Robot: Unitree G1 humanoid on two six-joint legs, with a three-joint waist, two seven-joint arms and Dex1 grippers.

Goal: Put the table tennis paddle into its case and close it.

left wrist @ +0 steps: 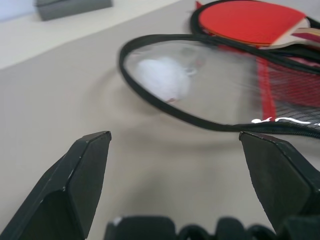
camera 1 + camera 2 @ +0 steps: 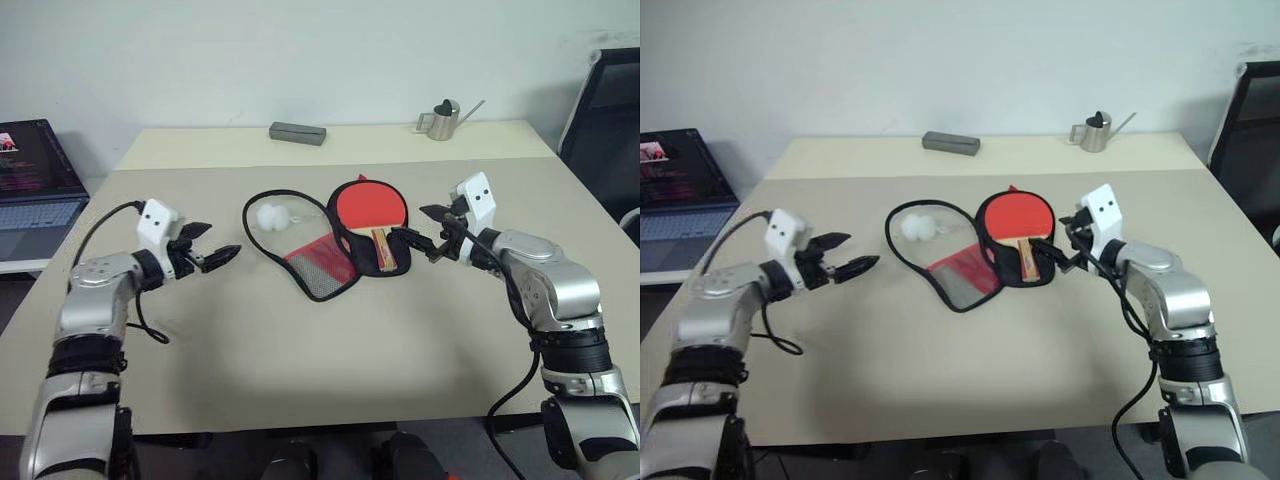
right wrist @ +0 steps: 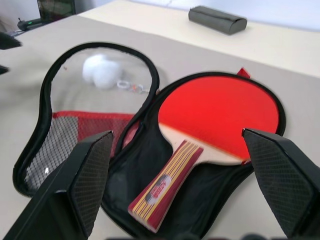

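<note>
While the paddle (image 3: 215, 117) lies in the open case (image 3: 60, 145), I see both grippers' fingers (image 1: 85, 170) (image 3: 280, 170) released beside it.

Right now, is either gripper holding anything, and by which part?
Nothing is held. The left gripper and right gripper are both open and empty; the table tennis paddle lies in the open case.

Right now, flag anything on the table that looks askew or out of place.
Nothing is spilled or damaged. The red paddle-shaped zip case lies splayed open, its clear mesh flap folded out flat beside the red-rubber table tennis paddle, which already rests inside the black-lined half.
</note>
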